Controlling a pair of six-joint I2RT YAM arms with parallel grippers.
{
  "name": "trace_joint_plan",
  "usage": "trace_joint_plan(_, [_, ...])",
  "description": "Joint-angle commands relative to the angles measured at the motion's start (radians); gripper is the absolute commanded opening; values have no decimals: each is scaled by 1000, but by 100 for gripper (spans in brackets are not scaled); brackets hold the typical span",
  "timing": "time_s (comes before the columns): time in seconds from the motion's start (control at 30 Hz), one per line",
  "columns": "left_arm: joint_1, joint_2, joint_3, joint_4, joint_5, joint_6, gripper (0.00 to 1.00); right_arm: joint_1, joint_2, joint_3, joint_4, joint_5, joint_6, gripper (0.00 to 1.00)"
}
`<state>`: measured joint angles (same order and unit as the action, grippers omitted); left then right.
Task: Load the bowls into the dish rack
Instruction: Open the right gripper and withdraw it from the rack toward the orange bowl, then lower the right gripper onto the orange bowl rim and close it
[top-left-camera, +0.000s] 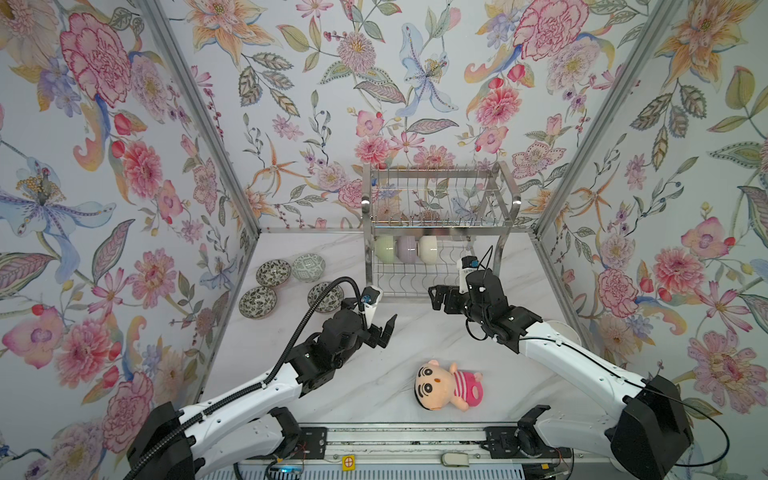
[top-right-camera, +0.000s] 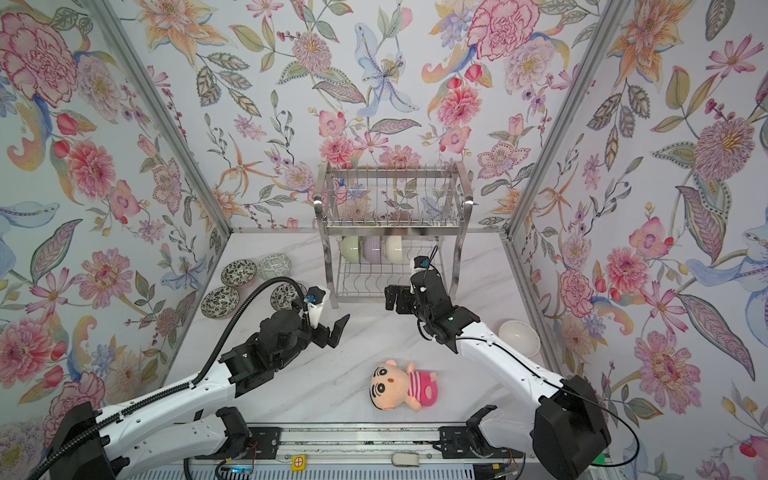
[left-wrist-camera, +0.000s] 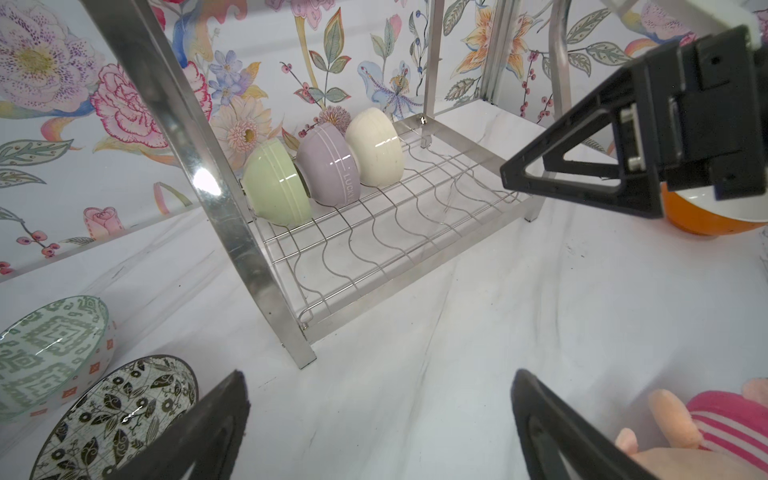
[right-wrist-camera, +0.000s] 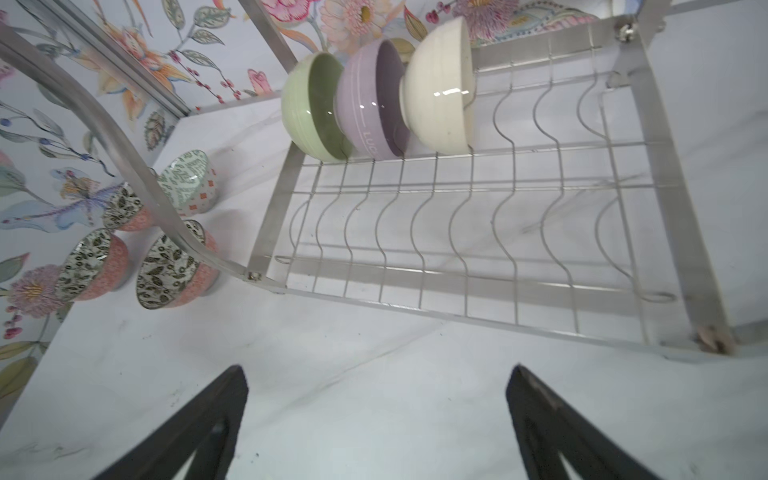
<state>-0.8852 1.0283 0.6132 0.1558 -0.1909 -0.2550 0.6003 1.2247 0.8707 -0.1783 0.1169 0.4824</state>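
L pincer (top-left-camera: 386, 332) open; R pincer (top-left-camera: 434, 300) open, empty, by rack (top-left-camera: 436, 225) w/ 3 bowls (top-left-camera: 406, 248).

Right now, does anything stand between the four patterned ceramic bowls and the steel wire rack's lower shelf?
The steel wire dish rack's flat left leg stands between them; the open right gripper hovers before the shelf's front.

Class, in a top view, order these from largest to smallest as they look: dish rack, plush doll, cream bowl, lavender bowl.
1. dish rack, clearly largest.
2. plush doll.
3. cream bowl and lavender bowl: side by side on the lower tier, they look alike, so no ranking.
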Motion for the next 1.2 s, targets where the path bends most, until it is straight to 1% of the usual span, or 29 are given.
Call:
trace_joint_plan(0.0, [-36,47,-10,102,-17,1,99,-2,-26,36,-229,73,-9,99])
trace_joint_plan(0.07, [-57,80,-3,141,-11,13,99,-2,-34,37,-295,101,3,99])
trace_joint_plan(0.17, [-90,133,10,196,-9,37,99,-7,-56,32,-380,173,27,99])
trace_joint_plan(0.27, [-115,188,31,241,-3,61,99,-54,-100,6,-444,192,69,99])
trace_joint_plan(0.43, [-150,286,73,310,14,96,99,-226,-228,-64,-501,163,105,99])
trace_joint_plan(0.53, [-164,333,95,341,34,105,99,-309,-299,-81,-530,198,111,99])
trace_joint_plan(0.6, [-169,353,102,361,50,107,99,-370,-317,-87,-549,207,104,99])
trace_joint_plan(0.67, [-172,364,99,385,63,112,99,-454,-314,-90,-559,164,77,99])
trace_joint_plan(0.77, [-172,382,92,412,70,121,99,-581,-294,-102,-554,137,44,99])
trace_joint_plan(0.87, [-172,401,98,427,77,123,100,-693,-263,-125,-513,80,3,99])
trace_joint_plan(0.93, [-172,416,115,440,97,119,99,-769,-237,-145,-461,0,-14,99])
trace_joint_plan(1.07, [-172,450,158,455,126,114,99,-850,-162,-178,-367,-74,-39,100])
trace_joint_plan(1.17, [-175,475,188,461,138,118,99,-864,-84,-188,-309,-112,-41,94])
